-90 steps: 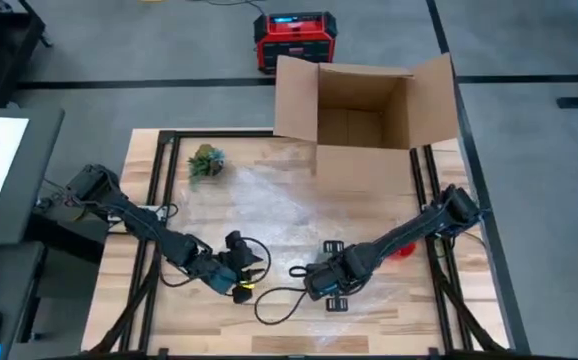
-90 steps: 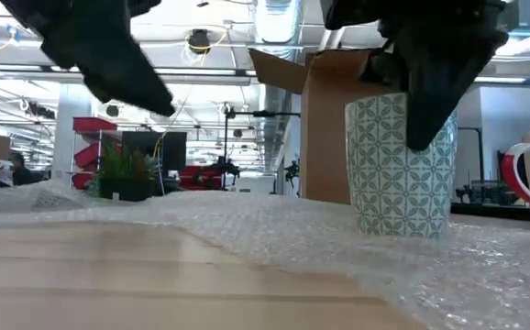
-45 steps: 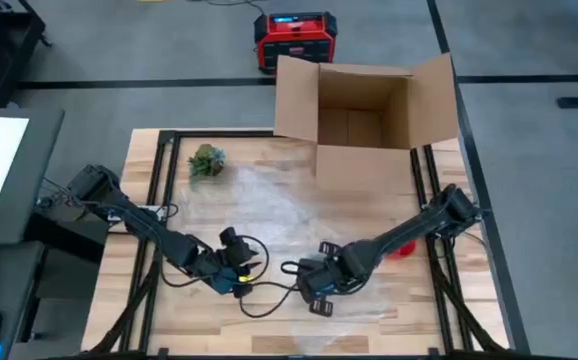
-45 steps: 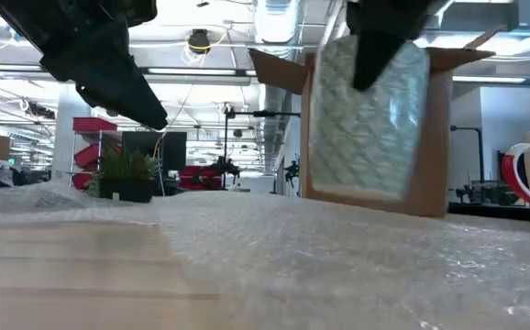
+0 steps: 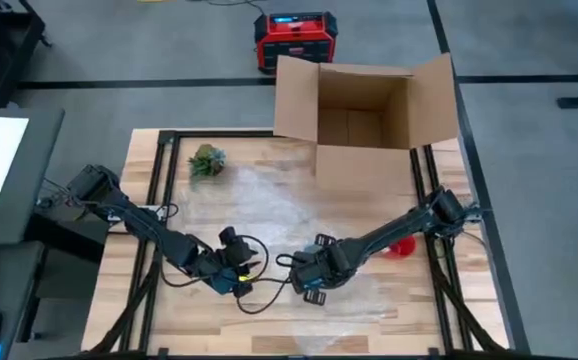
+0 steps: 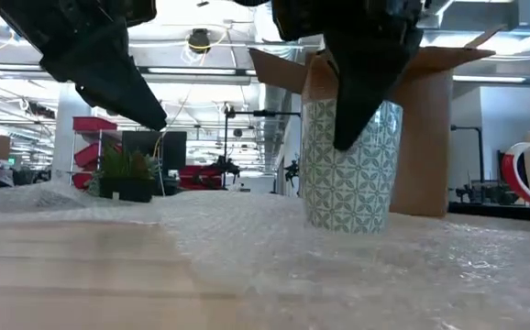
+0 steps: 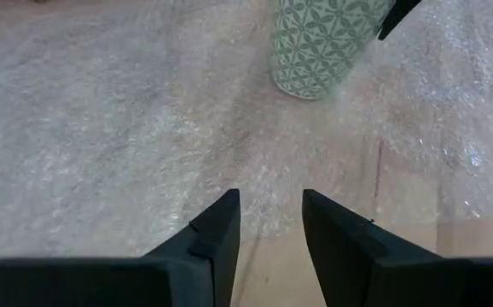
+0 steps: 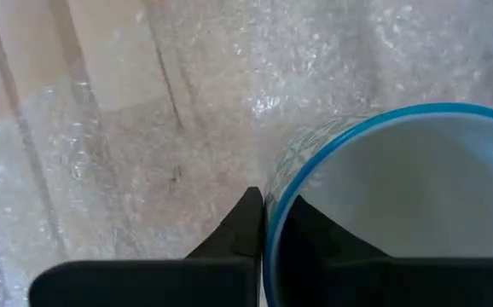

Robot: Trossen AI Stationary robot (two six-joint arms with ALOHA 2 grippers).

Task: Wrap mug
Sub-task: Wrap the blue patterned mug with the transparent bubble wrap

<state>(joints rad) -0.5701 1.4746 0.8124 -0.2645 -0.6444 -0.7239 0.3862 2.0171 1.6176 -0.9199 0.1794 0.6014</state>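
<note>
A white mug (image 6: 349,165) with a green pattern and a blue rim stands upright on the sheet of bubble wrap (image 5: 269,210), in the near middle of the table. My right gripper (image 8: 272,215) is shut on its rim and covers it in the high view (image 5: 311,273). My left gripper (image 7: 270,205) is open just to the mug's left (image 5: 231,274), a little above the bubble wrap's near part (image 7: 101,128), touching nothing. My right gripper holds the mug by its blue rim (image 8: 269,198), one finger inside (image 8: 304,228) and one outside (image 8: 248,223) the wall. The fingers come from above, pointing down (image 6: 361,92). The mug stays upright, its base (image 6: 343,225) on the bubble wrap.
An open cardboard box (image 5: 364,110) stands at the far edge, a small potted plant (image 5: 206,162) at the far left. A red-and-white mug (image 6: 522,174) sits toward the table's right (image 5: 401,248). Cables trail on the near part between the arms (image 5: 269,290).
My right gripper has carried the mug toward the table's left. The mug rose clear of the bubble wrap midway and now stands on it again, nearer my left gripper. The right gripper has stayed shut on the rim.
</note>
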